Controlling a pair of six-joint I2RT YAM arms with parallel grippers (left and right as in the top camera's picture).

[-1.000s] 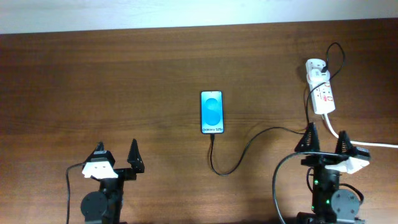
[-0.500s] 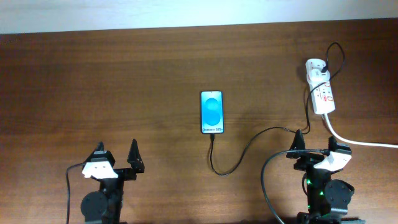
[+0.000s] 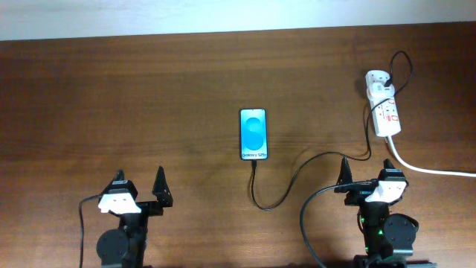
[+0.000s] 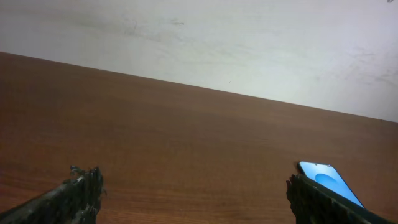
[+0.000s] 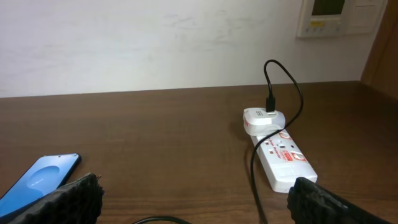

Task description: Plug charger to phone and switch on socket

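The phone (image 3: 253, 134) lies face up at the table's middle, its light blue screen lit. The charger's thin black cable (image 3: 297, 173) runs from the phone's near end in a loop to the right and up to a white adapter (image 3: 378, 80) on the socket (image 3: 387, 113), a white power strip at the far right. My left gripper (image 3: 139, 184) stands open at the front left, holding nothing. My right gripper (image 3: 366, 165) stands open just short of the socket, over the cable. The right wrist view shows phone (image 5: 40, 180), socket (image 5: 283, 158), adapter (image 5: 264, 119) and gripper (image 5: 196, 199); the left wrist view shows phone (image 4: 326, 180) and gripper (image 4: 196, 193).
A thick white cord (image 3: 431, 170) leaves the socket toward the right edge. The robots' black cables (image 3: 306, 223) hang by both arms. A pale wall (image 5: 155, 43) with a control panel (image 5: 339, 15) stands behind the table's far edge.
My right gripper has swung to the left and drawn back a little from the socket, staying open. The left arm, phone and cable have not moved.
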